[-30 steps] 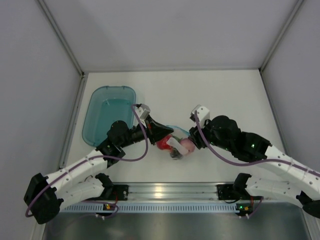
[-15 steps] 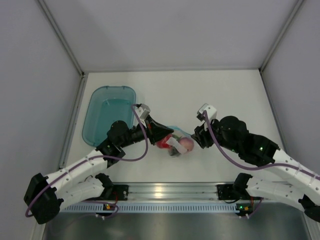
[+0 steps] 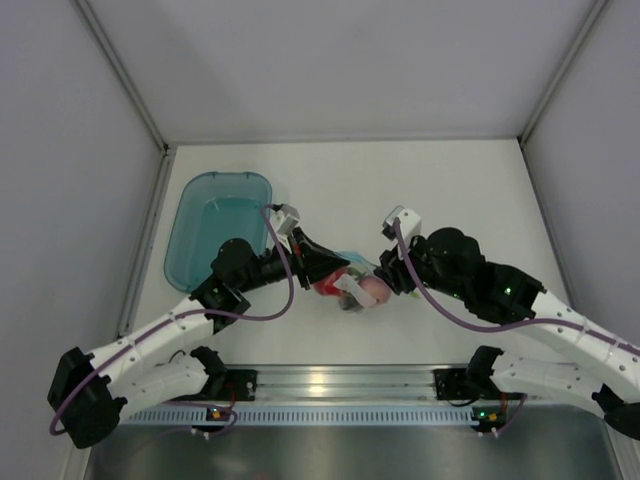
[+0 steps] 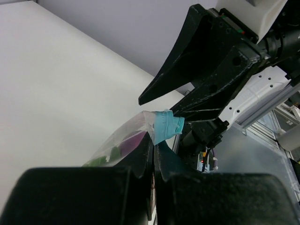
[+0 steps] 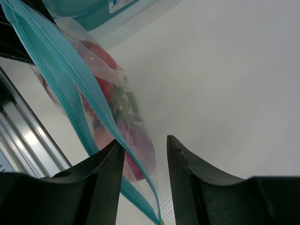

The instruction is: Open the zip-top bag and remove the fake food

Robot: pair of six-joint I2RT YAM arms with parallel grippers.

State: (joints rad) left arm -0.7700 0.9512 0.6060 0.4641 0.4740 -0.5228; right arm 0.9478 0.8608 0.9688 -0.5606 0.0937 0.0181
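Observation:
The zip-top bag hangs between both grippers, well above the table. My left gripper is shut on the bag's edge beside the light blue zip strip. Purple and green fake food shows through the plastic there. My right gripper is open at the bag's right side. In the right wrist view the zip strip runs down into the gap between the open fingers of the right gripper, close to the left finger. Red and pink pieces of the fake food sit inside the bag.
A translucent teal tub stands at the back left, just behind the left arm. The aluminium rail with the arm bases runs along the near edge. Grey walls close in the table on three sides.
The right gripper drew back to the right, away from the bag, then came back up against its right side. The left gripper has kept its hold on the bag.

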